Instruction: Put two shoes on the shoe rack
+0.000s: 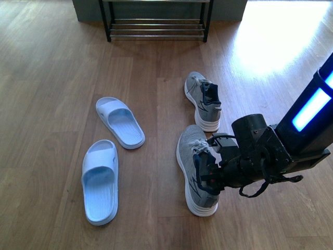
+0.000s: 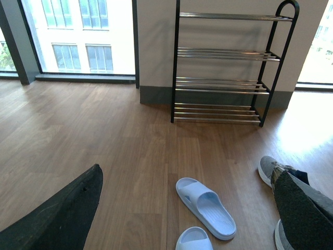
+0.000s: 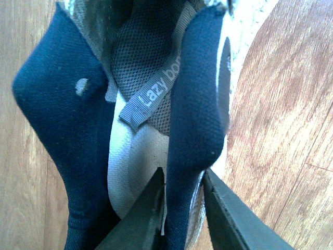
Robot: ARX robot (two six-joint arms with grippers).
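Collar of near sneaker (image 1: 188, 151) sits pinched between jaws of right gripper (image 3: 183, 176).

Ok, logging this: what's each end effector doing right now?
Left end effector: open, holding nothing.
Right end effector: closed on the navy collar of the nearer grey knit white-soled sneaker.

shoe (image 3: 78, 104): close up, filling left and centre of the frame; navy lining, grey mesh inside
tab (image 3: 151, 99): grey, reads "Lazy bo", mid-frame
right gripper (image 3: 183, 179): lower centre, dark fingers (image 3: 229, 219) pinching the navy collar wall
floor (image 3: 281, 104): wood, right side
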